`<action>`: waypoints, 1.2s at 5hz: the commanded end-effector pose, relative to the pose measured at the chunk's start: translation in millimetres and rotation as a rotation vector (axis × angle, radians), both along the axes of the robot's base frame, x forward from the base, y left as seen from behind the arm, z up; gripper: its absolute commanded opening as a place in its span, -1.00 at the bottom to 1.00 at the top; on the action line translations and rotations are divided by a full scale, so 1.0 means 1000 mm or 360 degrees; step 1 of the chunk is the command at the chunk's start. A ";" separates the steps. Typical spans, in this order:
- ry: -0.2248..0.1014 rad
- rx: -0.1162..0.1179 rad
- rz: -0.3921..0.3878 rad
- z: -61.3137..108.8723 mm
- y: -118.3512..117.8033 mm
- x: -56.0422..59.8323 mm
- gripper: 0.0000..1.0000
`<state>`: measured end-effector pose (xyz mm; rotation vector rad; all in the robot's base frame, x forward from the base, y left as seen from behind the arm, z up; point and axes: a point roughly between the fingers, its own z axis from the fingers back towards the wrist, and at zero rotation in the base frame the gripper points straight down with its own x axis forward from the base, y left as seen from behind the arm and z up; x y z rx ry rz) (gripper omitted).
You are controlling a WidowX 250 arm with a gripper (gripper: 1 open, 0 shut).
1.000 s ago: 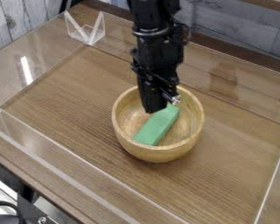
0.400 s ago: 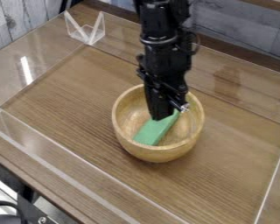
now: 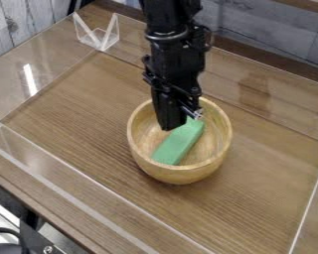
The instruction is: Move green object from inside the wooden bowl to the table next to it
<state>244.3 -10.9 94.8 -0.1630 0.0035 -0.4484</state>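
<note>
Mint-green and matte, the green block [image 3: 179,145] lies inside the wooden bowl [image 3: 146,159], slanting from the lower left of the hollow up toward the far right of the rim. Its upper end is right at the tip of my claw [image 3: 179,118], and I cannot tell from this angle whether my fingers have any of it between them. My claw points straight down into the bowl from above, its dark fingers pressed together with no gap showing between them. The black body of my arm [image 3: 173,40] rises up out of the top of the view, hiding the far inner wall of the bowl behind it.

The bowl is round, light tan, thick-rimmed, with grain visible on its sides. It stands on the brown wood-grain tabletop [image 3: 82,109], roughly in the middle of the boarded area and a little toward the near edge. Bare tabletop lies all around it, to the left, to the right and in front. Low clear acrylic walls [image 3: 43,189] fence the tabletop; the near one runs across the lower left, and another runs along the right side. At the far left corner a clear acrylic bracket [image 3: 95,33] stands upright, well apart from the bowl. The block is wholly within the bowl's rim, and nothing green lies on the tabletop beside it.
</note>
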 end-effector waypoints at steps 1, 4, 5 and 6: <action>-0.0108 0.0007 0.0003 0.020 0.006 0.007 -1.00; -0.0090 0.0005 -0.0142 0.013 0.000 0.011 -1.00; -0.0085 0.0006 -0.0125 0.011 -0.001 0.012 -1.00; -0.0083 0.0004 -0.0174 0.008 -0.003 0.011 -1.00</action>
